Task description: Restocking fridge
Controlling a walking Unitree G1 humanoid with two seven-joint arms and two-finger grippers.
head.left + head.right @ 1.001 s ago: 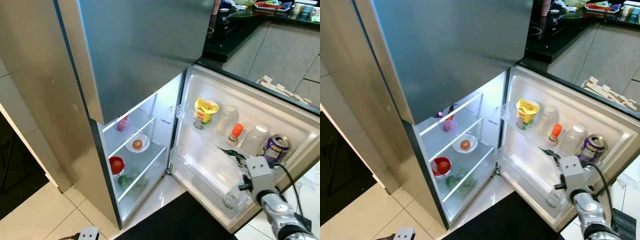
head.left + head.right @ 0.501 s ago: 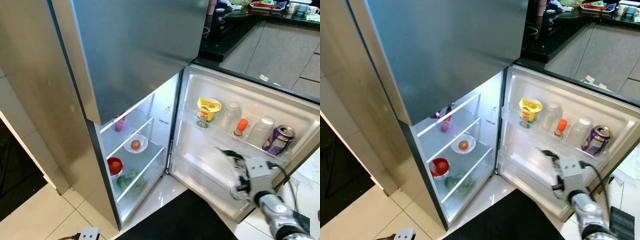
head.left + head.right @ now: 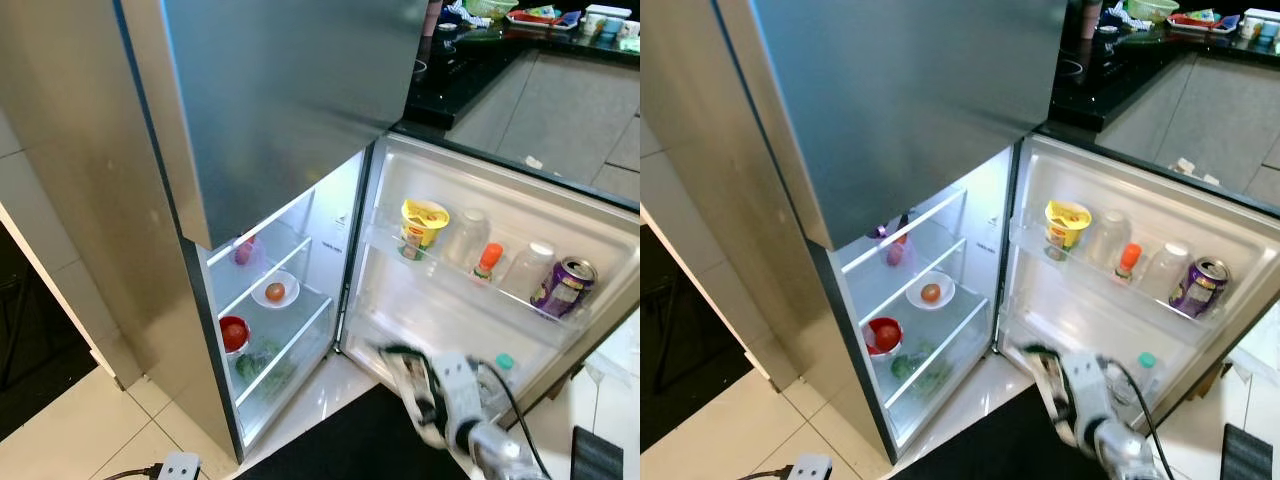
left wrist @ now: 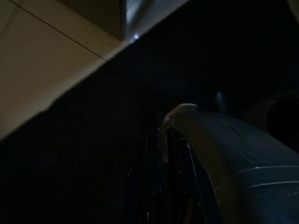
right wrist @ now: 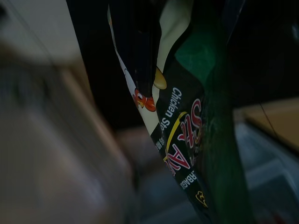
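Note:
The fridge's lower door (image 3: 520, 210) stands open. Its upper shelf carries a yellow cup (image 3: 424, 225), a clear jar (image 3: 467, 235), an orange-capped bottle (image 3: 488, 262) and a purple can (image 3: 563, 287). A teal-capped bottle (image 3: 503, 364) sits in the lower door shelf. My right gripper (image 3: 400, 362) hangs low before that shelf, shut on a dark chicken stock packet (image 5: 187, 130) printed with "Chicken". Inside are a plate with a tomato (image 3: 274, 291), a red bowl (image 3: 233, 333) and greens (image 3: 262, 362). The left wrist view is dark; my left gripper (image 4: 159, 186) is barely made out.
A black mat (image 3: 340, 440) lies on the pale tile floor before the fridge. The closed steel upper door (image 3: 290, 90) overhangs the compartment. A dark kitchen counter (image 3: 470, 50) with grey cabinets runs at the back right. The top of my left gripper shows by the bottom edge.
My right arm has pulled away from the lower door shelf, moving left and down with the packet. The teal-capped bottle now shows on that shelf. The camera shifted slightly.

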